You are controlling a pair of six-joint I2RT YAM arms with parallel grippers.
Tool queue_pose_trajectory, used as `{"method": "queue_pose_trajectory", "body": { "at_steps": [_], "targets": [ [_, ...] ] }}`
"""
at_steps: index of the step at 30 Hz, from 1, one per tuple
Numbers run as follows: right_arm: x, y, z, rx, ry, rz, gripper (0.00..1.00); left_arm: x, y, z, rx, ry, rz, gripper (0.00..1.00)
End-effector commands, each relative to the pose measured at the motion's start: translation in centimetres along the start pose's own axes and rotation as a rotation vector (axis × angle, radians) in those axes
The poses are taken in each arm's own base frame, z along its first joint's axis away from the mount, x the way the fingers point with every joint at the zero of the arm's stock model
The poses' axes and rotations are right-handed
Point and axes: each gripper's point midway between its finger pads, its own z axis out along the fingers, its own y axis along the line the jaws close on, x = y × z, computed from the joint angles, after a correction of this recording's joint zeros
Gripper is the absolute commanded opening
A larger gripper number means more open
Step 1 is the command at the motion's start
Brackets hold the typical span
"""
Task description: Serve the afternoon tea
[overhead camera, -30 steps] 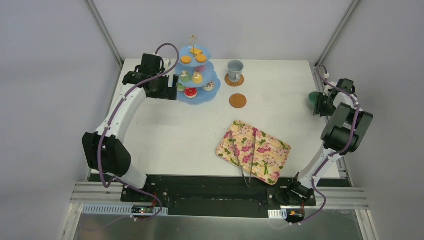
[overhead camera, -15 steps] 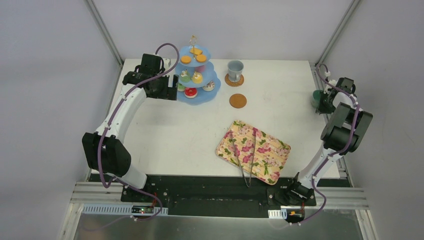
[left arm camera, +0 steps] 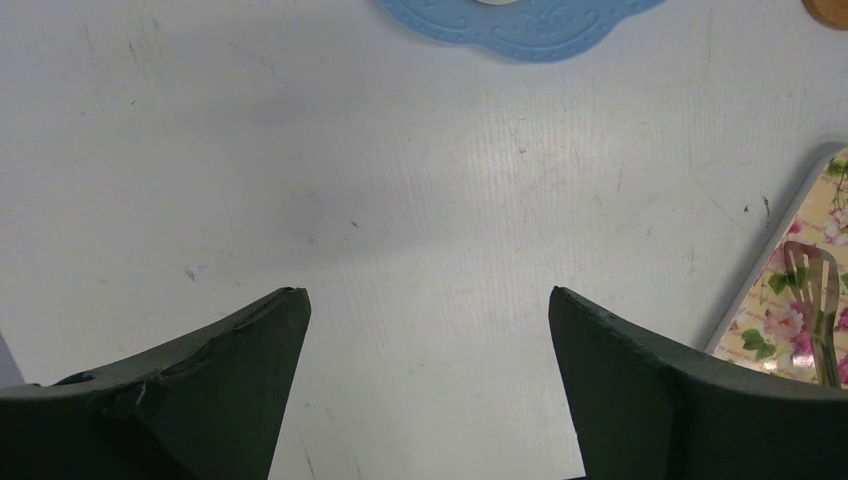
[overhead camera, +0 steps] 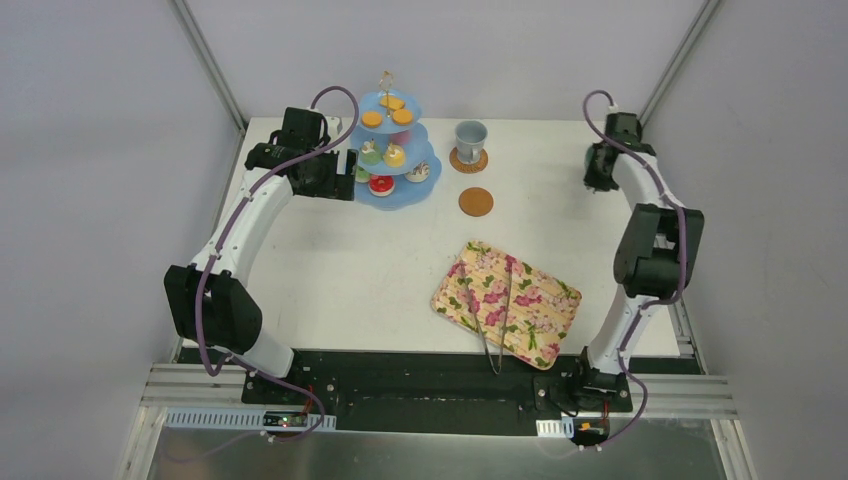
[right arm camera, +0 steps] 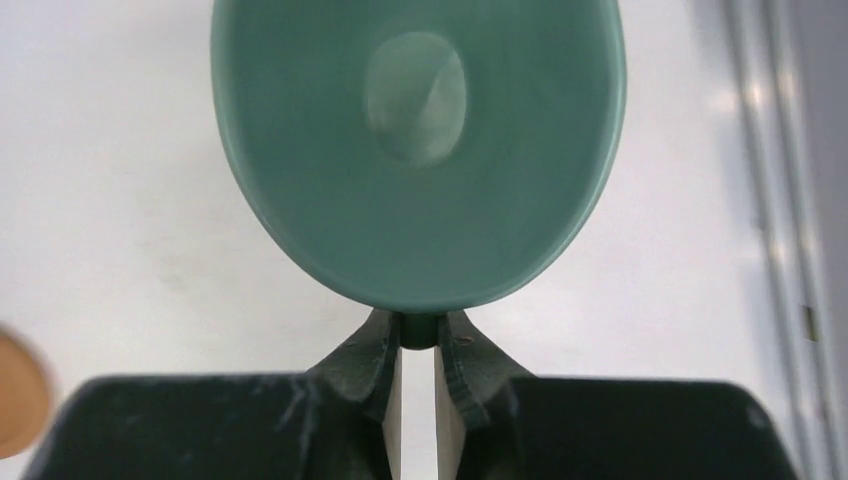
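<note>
Toy sweets (overhead camera: 381,184) fill the 3-tier blue stand (overhead camera: 402,201), just beside the left gripper (left arm camera: 428,292), its jaws wide apart; the right gripper (right arm camera: 418,338), far off, is clamped on a teal cup (right arm camera: 420,150)

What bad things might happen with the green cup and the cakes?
The right gripper pinches the cup by only its handle, so it might slip or swing. It is also near the edge of the table and might fall off. The open left gripper sits close to the stand, so a bump might shake the sweets off.
</note>
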Motion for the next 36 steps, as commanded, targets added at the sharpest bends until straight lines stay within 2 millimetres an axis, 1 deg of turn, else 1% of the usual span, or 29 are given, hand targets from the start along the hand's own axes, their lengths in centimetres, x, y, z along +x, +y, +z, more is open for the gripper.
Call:
{"method": "queue_pose_trajectory", "body": {
  "at_steps": [1,3,4,5,6,8,11,13,15,18,21,24,26,28,31,36],
  "targets": [
    [-1.2,9.0,-4.3,-0.016,-0.110,0.089,0.00,-0.8,-0.2,-0.7,0.028,-0.025,-0.016,0.94],
    [0.1,13.6,-4.8,-0.075,-0.115,0.051,0.00,-0.8,-0.2,-0.8,0.028,-0.027,-0.018,0.94],
    [0.7,15.5,-4.9,-0.089,-0.126,0.026,0.00,-0.7,-0.2,-0.8,0.029,-0.024,-0.018,0.94],
    [1.5,17.9,-5.4,-0.103,-0.151,-0.017,0.00,-0.6,-0.2,-0.8,0.029,-0.023,-0.018,0.94],
    [2.0,19.2,-5.8,-0.094,-0.172,-0.035,0.00,-0.5,-0.2,-0.9,0.026,-0.024,-0.018,0.94],
    [2.6,21.2,-6.5,-0.090,-0.198,-0.033,0.00,-0.5,-0.1,-1.0,0.022,-0.027,-0.018,0.94],
    [3.8,23.8,-7.5,-0.121,-0.210,-0.065,0.00,-0.4,0.0,-1.1,0.019,-0.027,-0.016,0.94],
    [4.8,25.3,-7.8,-0.145,-0.198,-0.100,0.00,-0.3,0.0,-1.0,0.017,-0.025,-0.016,0.94],
    [5.8,26.4,-7.6,-0.171,-0.166,-0.100,0.00,-0.2,0.0,-1.0,0.019,-0.026,-0.018,0.94],
    [7.0,27.3,-7.4,-0.191,-0.135,-0.097,0.00,-0.1,0.0,-1.0,0.016,-0.027,-0.020,0.94],
    [7.7,28.2,-6.9,-0.233,-0.123,-0.098,0.00,0.2,0.1,-1.1,0.010,-0.024,-0.021,0.94],
    [8.7,28.9,-6.0,-0.261,-0.090,-0.135,0.00,0.4,0.2,-1.1,0.008,-0.021,-0.020,0.94],
    [8.7,29.4,-6.2,-0.280,-0.099,-0.156,0.00,0.5,0.3,-1.1,0.003,-0.020,-0.019,0.94],
    [8.9,29.6,-6.3,-0.291,-0.103,-0.171,0.00,0.4,0.3,-1.1,0.002,-0.022,-0.020,0.94],
    [9.5,29.6,-6.0,-0.287,-0.078,-0.183,0.00,0.4,0.3,-1.0,0.002,-0.022,-0.018,0.94],
    [10.1,29.5,-6.0,-0.298,-0.056,-0.185,0.00,0.3,0.3,-1.0,0.003,-0.022,-0.017,0.94]
  ]
}}
